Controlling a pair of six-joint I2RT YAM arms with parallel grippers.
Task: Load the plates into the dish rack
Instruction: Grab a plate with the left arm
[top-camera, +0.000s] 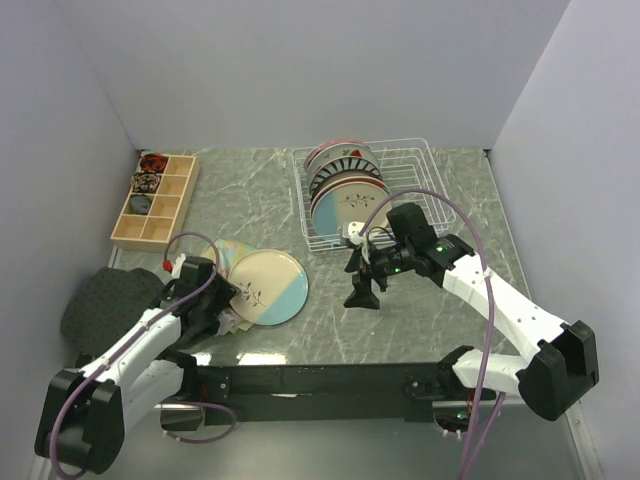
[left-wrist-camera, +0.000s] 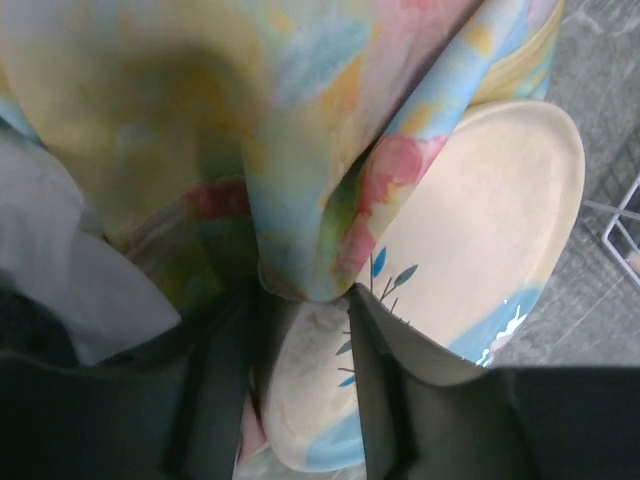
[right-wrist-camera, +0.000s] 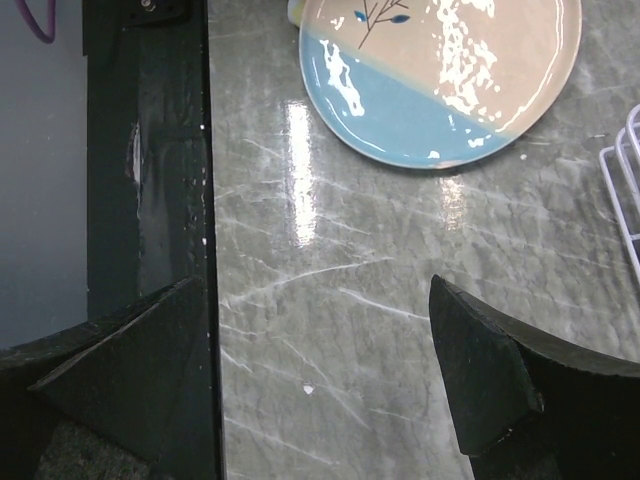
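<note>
Cream-and-blue plate (top-camera: 268, 286) lies face-up, blue side rightward

The right gripper (right-wrist-camera: 312, 290) was spread wide, its dark fingers (right-wrist-camera: 480, 380) filling the lower left and lower right corners with grey marbled table (right-wrist-camera: 340, 250) between them. A cream-and-blue plate (right-wrist-camera: 440, 80) with a leaf sprig lay flat at the top. White wires of the dish rack (right-wrist-camera: 625, 190) edged the right side, and a black bar (right-wrist-camera: 150, 150) ran down the left.

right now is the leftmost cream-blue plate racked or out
Out: the round cream-blue plate lies on the grey table, outside the white wire rack.
</note>
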